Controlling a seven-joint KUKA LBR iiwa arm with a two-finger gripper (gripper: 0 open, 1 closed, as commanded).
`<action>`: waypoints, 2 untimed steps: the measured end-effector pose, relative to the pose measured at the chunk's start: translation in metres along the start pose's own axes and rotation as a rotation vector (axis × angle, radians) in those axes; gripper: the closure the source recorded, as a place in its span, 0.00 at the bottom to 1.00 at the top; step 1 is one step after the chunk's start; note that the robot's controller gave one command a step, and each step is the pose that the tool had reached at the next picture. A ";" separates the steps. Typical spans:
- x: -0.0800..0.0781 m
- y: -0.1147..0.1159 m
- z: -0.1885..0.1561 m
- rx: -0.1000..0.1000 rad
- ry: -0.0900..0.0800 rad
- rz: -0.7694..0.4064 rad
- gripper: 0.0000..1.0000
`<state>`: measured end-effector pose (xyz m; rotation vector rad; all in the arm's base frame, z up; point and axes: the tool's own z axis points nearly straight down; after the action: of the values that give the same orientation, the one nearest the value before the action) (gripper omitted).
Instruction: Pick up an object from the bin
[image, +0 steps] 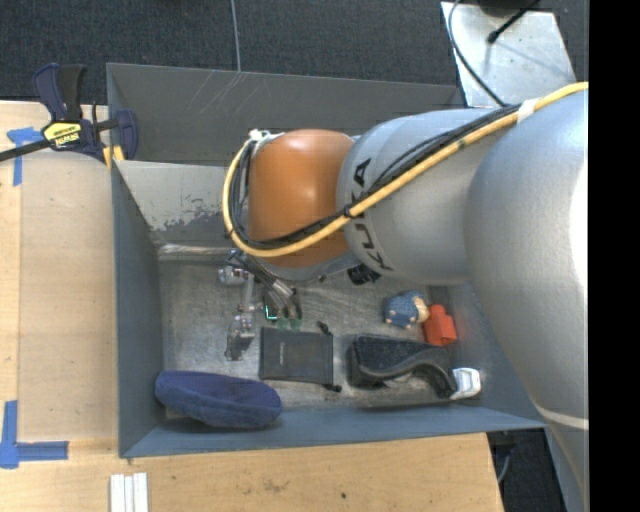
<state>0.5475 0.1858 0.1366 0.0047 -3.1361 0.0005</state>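
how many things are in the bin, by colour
blue: 2 (dark blue pouch, small blue toy)
black: 2 (flat black rectangle, curved black thing with a white tip)
orange-red: 1 (orange-red block)
total in sight: 5; the arm may cover more
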 end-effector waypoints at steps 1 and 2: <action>0.044 -0.028 0.060 -0.007 -0.034 -0.199 0.00; -0.027 -0.003 0.055 -0.003 -0.017 -0.159 0.00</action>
<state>0.5745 0.1825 0.0817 0.2547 -3.1428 -0.0043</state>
